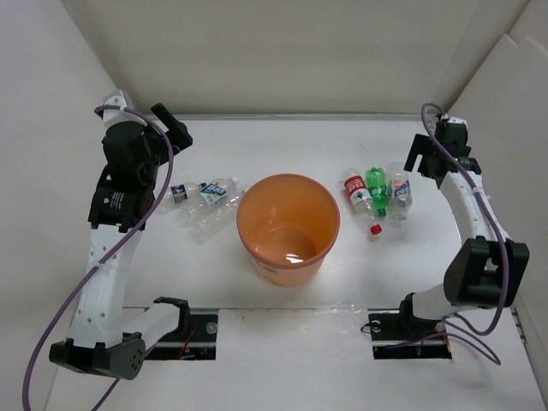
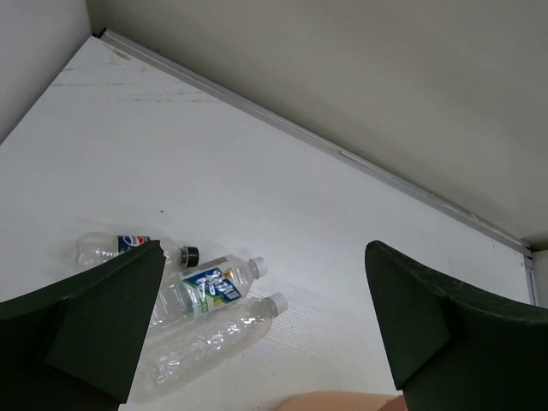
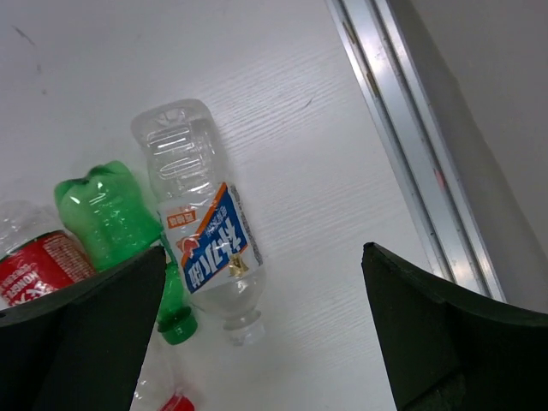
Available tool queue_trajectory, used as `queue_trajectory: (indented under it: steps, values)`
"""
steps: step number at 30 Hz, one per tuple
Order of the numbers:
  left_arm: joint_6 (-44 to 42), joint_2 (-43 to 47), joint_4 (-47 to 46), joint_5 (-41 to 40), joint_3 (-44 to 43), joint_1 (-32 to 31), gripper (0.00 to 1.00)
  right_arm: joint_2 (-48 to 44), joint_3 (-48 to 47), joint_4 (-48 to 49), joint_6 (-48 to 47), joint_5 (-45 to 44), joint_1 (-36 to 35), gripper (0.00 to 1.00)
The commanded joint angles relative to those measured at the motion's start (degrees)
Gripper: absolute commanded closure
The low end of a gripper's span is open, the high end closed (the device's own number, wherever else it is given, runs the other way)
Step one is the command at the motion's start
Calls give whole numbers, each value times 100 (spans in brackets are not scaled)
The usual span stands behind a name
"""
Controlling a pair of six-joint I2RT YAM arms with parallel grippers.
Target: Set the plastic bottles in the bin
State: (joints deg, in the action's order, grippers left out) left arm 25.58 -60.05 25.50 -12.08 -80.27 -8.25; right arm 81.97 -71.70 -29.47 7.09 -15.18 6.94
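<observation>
The orange bin (image 1: 282,272) stands upright mid-table. To its left lie three plastic bottles: one with a black cap (image 1: 180,193), one with a blue-white label (image 1: 214,193) and a clear one (image 1: 210,221). On its right lie a red-labelled bottle (image 1: 357,193), a green bottle (image 1: 378,187) and a clear blue-labelled bottle (image 1: 400,190). My left gripper (image 1: 175,128) hangs open, above and behind the left group (image 2: 205,287), holding nothing. Beside the right group, my right gripper (image 1: 425,161) is open and holds nothing, with the blue-labelled bottle (image 3: 201,235) ahead of it.
White walls enclose the table at the back and both sides. A metal strip (image 3: 402,154) runs along the foot of the wall close to the right gripper. The bin's rim (image 2: 342,402) shows at the bottom of the left wrist view.
</observation>
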Motion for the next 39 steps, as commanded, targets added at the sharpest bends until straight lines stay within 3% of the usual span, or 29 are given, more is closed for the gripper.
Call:
queue_trajectory:
  steps: [1,11,28,31,32,35,36,39]
  values:
    - [-89,20,-273,250,-41,-1,0,239,33,546,-76,313,62,0]
    - [-89,143,-387,557,81,-1,0,1812,-467,653,-129,1403,238,0]
    - [-141,196,-388,557,82,-1,0,3439,-1741,196,29,1263,238,5]
    - [-141,143,-388,557,82,-1,0,3597,-1961,4,29,1263,238,18]
    - [-141,143,-388,505,82,-1,0,3658,-1962,3,29,1263,290,31]
    - [-141,143,-335,504,29,-1,0,3606,-1962,3,82,1263,290,52]
    - [-141,143,-335,504,29,-1,0,3519,-1901,3,169,1193,351,80]
    - [-141,11,-283,697,-111,-1,0,3229,-1900,3,292,922,466,94]
